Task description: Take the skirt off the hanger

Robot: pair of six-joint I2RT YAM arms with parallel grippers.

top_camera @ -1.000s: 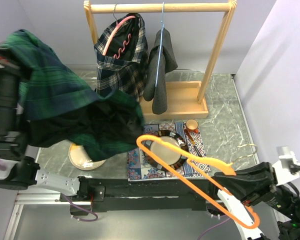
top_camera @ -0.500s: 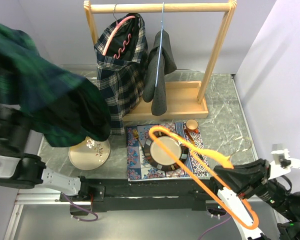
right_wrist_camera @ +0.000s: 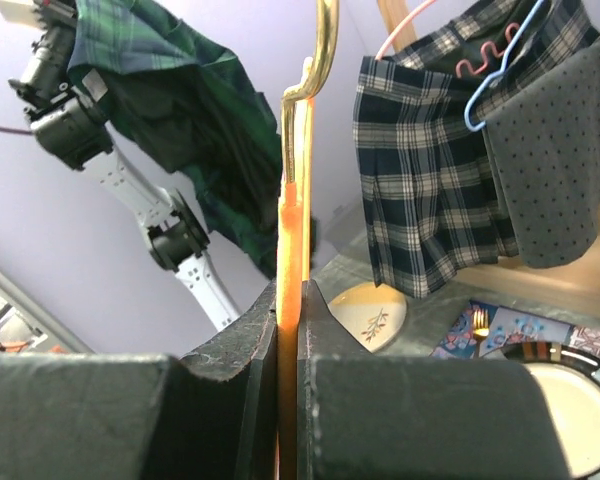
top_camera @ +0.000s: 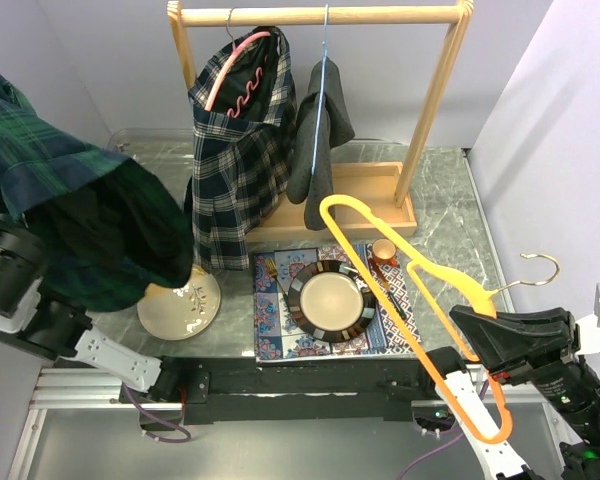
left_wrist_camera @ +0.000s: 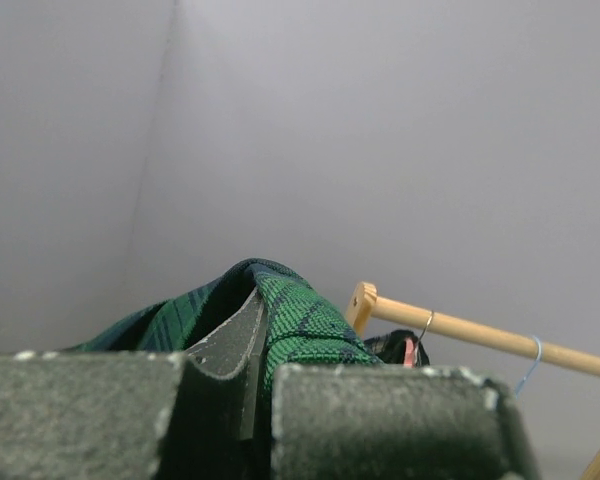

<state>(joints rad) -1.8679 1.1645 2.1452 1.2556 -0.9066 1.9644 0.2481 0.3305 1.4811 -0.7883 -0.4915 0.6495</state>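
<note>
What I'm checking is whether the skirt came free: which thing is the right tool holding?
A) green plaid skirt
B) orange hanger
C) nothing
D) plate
B: the right tool is shut on the bare orange hanger; the left tool holds the green plaid skirt.
</note>
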